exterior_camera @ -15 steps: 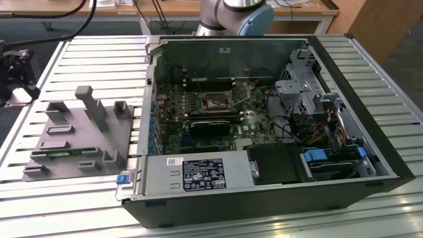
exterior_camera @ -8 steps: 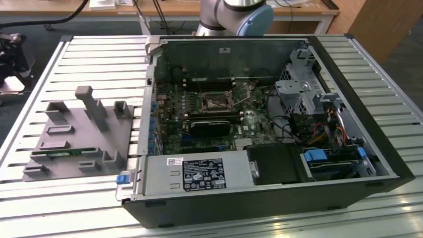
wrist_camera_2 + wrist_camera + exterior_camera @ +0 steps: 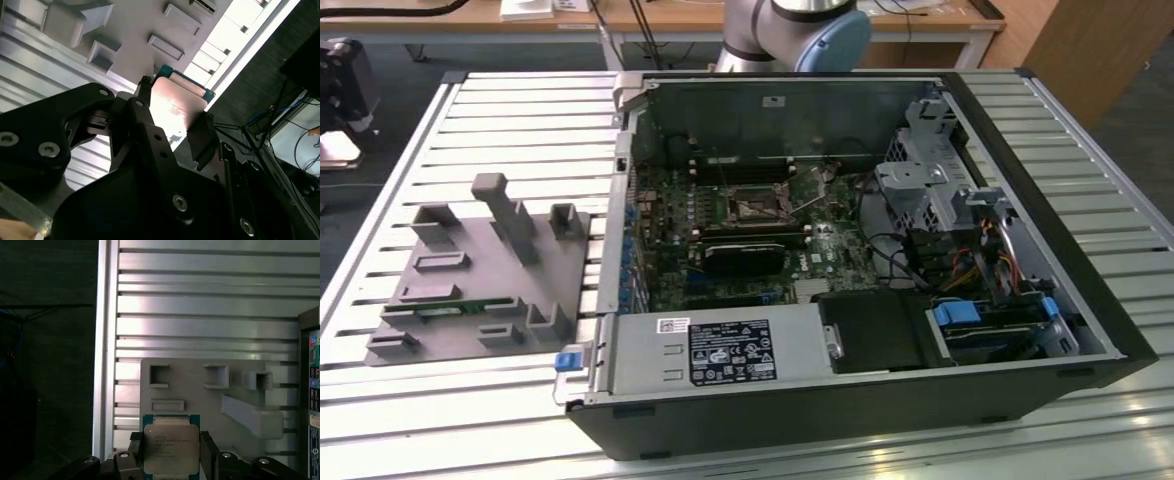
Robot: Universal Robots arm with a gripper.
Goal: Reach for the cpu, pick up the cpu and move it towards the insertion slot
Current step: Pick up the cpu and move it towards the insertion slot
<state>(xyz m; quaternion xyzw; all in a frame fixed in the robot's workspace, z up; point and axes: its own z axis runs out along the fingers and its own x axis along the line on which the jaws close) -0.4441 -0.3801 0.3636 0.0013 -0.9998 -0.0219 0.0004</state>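
The hand (image 3: 170, 454) is clenching the cpu (image 3: 171, 440) by two opposite edges in both wrist views, holding it over the grey fixture (image 3: 200, 395) on the slatted table (image 3: 200, 305). In the exterior view, the insertion slot (image 3: 754, 208) is lying inside the open computer case (image 3: 1067, 300), well apart from the fixture.

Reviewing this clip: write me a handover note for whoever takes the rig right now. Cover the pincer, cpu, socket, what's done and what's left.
Pincer: shut on the cpu, gripping two opposite edges, seen in both wrist views.
Cpu: appears lifted off, held above the grey fixture on the slatted table.
Socket: on the green board inside the open computer case, to the exterior view's right of the fixture.
Done: reach and pick-up.
Left: the cpu is not yet at the socket.
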